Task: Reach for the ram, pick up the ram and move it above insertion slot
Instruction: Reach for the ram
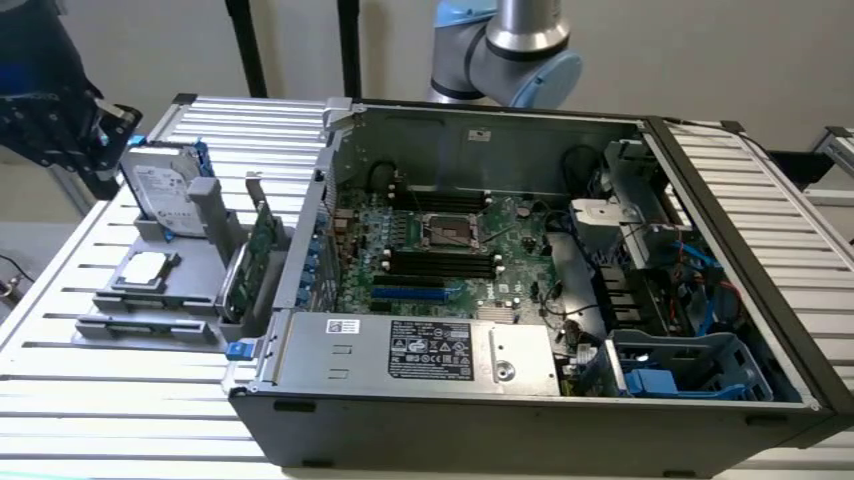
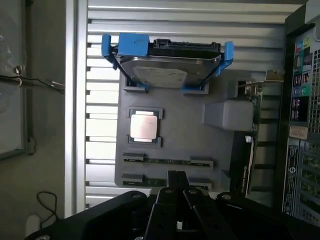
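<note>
Wrist view: the end effector (image 2: pixel 176 176) hangs over the gray holder tray (image 2: pixel 190 145), its tip over the outermost row of clips. We can tell that it is together.

The ram (image 2: pixel 155 181) stands on edge in that row between gray clips, its middle hidden behind the end effector. A second stick (image 2: pixel 167 161) sits parallel in the next row, in full sight. Past it we see a processor chip (image 2: pixel 145 126) in a square seat, then the hard drive (image 2: pixel 167 65) with blue rails, propped in its stand.

Exterior view: the tray lies on the slatted worktop (image 1: pixel 80 400), on the exterior view's left of the open computer case (image 1: pixel 534 400). The ram rows read as thin gray bars here, with the green hard to make out. An expansion card (image 1: pixel 263 255) stands upright between tray and case wall. We note black memory slots (image 1: pixel 434 262) on the motherboard. The arm (image 1: pixel 514 45) rises behind the case, cut off at the frame's top. The end effector's dark housing, partly cropped, sits up and to the left of the hard drive.
</note>
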### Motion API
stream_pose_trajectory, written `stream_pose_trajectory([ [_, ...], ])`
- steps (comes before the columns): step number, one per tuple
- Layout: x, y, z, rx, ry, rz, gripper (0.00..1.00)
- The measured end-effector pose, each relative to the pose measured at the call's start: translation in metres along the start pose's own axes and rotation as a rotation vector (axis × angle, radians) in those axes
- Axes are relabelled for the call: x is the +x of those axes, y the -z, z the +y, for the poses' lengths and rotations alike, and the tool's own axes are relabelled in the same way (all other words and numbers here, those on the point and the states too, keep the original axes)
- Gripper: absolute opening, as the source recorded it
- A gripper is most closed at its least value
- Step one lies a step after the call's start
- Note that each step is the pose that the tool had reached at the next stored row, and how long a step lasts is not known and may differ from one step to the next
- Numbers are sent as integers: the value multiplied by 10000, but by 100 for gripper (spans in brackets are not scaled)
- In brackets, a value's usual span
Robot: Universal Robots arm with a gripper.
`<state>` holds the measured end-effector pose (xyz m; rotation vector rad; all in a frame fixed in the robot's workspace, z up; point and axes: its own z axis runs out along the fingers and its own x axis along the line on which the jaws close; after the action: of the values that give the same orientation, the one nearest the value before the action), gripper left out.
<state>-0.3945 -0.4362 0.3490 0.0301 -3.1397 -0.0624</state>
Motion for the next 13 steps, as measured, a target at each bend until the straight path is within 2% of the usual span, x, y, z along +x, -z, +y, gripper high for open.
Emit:
stream_pose_trajectory([
  [13,-49,-41,-420,0,0,0,11],
])
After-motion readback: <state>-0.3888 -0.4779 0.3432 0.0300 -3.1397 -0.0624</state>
